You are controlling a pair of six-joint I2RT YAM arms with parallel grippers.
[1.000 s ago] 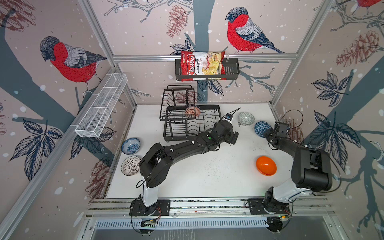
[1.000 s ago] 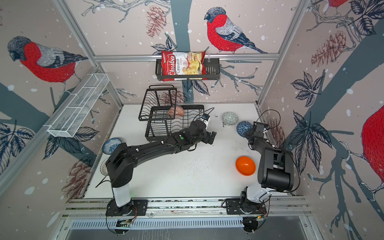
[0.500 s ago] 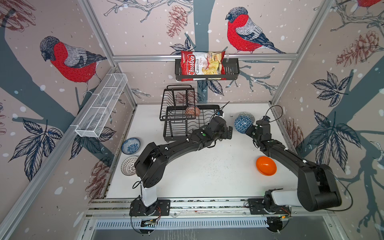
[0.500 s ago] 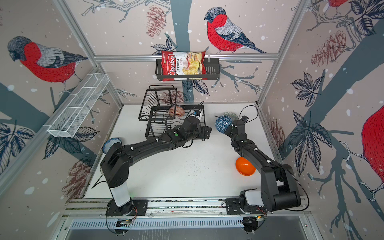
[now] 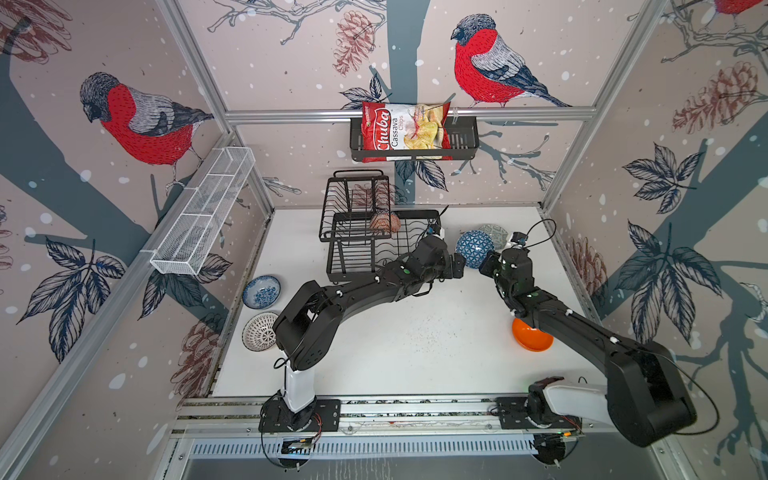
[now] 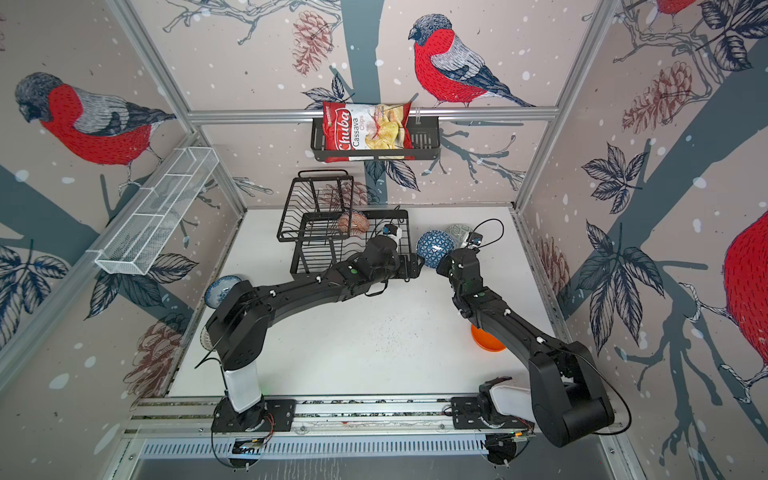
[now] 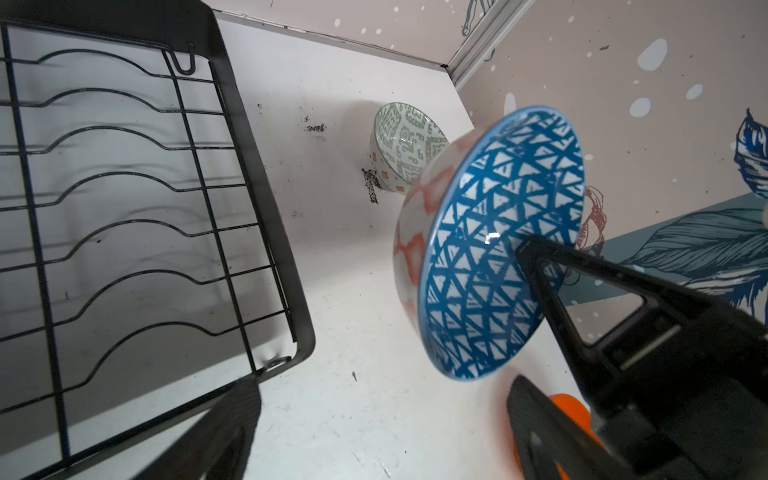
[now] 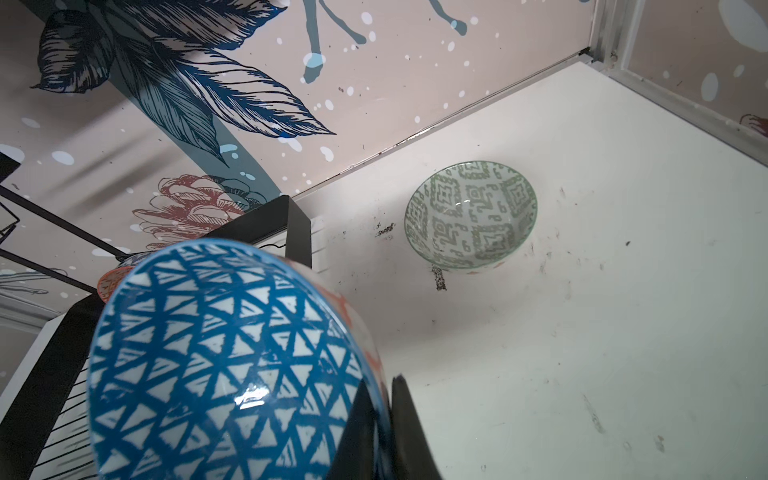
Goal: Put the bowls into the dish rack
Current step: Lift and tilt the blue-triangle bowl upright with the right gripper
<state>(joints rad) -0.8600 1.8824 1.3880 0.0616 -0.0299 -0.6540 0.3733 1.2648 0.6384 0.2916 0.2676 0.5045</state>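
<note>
bowl (image 5: 384, 221) in dish rack (image 5: 353, 238), held bowl (image 5: 473, 248) right of it

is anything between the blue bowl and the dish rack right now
Yes: the open left hand sits between the blue bowl, gripped by the right hand, and the dish rack's right edge. Nothing else visible blocks it.

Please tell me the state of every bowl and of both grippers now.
blue geometric bowl: lifted, tilted, pinched at rim.
right gripper: shut on blue geometric bowl.
left gripper: open, empty, beside that bowl.
grey-green bowl: upright on table.
orange bowl: on table, partly hidden.
salmon bowl: in dish rack, tilted.
floral bowl: upright on table.
radial-pattern bowl: upright on table.
</note>
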